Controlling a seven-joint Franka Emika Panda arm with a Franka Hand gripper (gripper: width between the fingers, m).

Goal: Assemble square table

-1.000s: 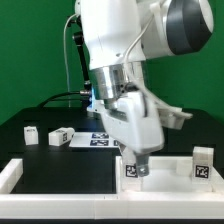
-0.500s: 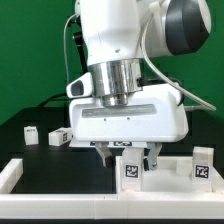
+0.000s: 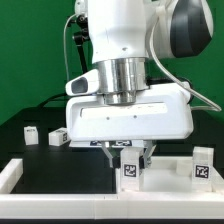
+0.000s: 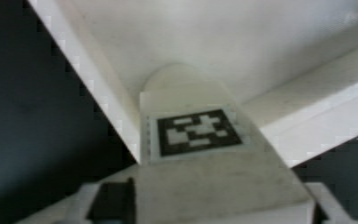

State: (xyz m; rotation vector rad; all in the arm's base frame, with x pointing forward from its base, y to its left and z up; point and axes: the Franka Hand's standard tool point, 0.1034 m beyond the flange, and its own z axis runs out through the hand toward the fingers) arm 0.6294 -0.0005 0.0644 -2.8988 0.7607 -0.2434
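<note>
- The white rail frame (image 3: 18,172) has its corner at about eight o'clock from my hand in the exterior view, and it runs along the front of the black table (image 3: 60,160).
- The far leg (image 3: 31,134) sits on the black surface at about ten o'clock from my hand, well apart from it.
- The second leg (image 3: 58,137) sits just beside the far leg, on the side nearer me, with a tag on the face towards the camera.
- My gripper (image 3: 130,156) hangs straight down in the middle of the scene. Its two fingers are drawn in on either side of the held leg (image 3: 130,170).
- I have the held leg upright, tag facing the exterior camera, with its lower end down at the rail at six o'clock.
- In the wrist view the held leg (image 4: 199,132) runs out from between my fingers towards the rail frame (image 4: 91,48). It seems to reach the rail, though I cannot tell whether they touch.
- The right leg (image 3: 202,163) stands upright at three o'clock from my hand, near the rail and apart from the held leg.
</note>
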